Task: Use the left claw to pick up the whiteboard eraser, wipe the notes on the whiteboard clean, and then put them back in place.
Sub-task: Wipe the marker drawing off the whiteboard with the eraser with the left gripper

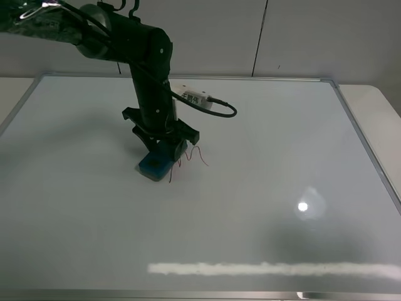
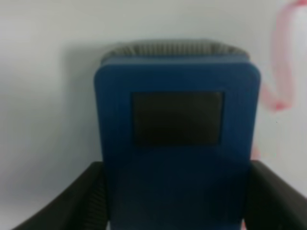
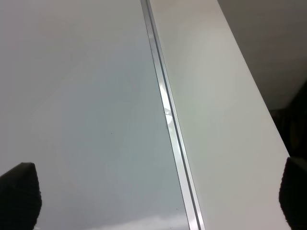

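Holding the whiteboard eraser (image 2: 177, 143) clamped between both fingers of my left claw (image 1: 160, 145), base down on the whiteboard (image 1: 269, 157), just beside the red notes (image 1: 196, 154). Eraser: blue block, rounded corners, dark rectangular patch on top, ribbed grey pad underneath. Board: glossy white, thin silver frame (image 3: 169, 120). Right claw (image 3: 156, 196) spread wide, empty, above that frame.

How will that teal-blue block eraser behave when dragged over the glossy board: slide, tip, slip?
The teal-blue rectangular eraser looks low and flat, so tipping seems unlikely. It should glide easily on the glossy white whiteboard. The black left claw grips its straight sides, so it probably won't slip out.
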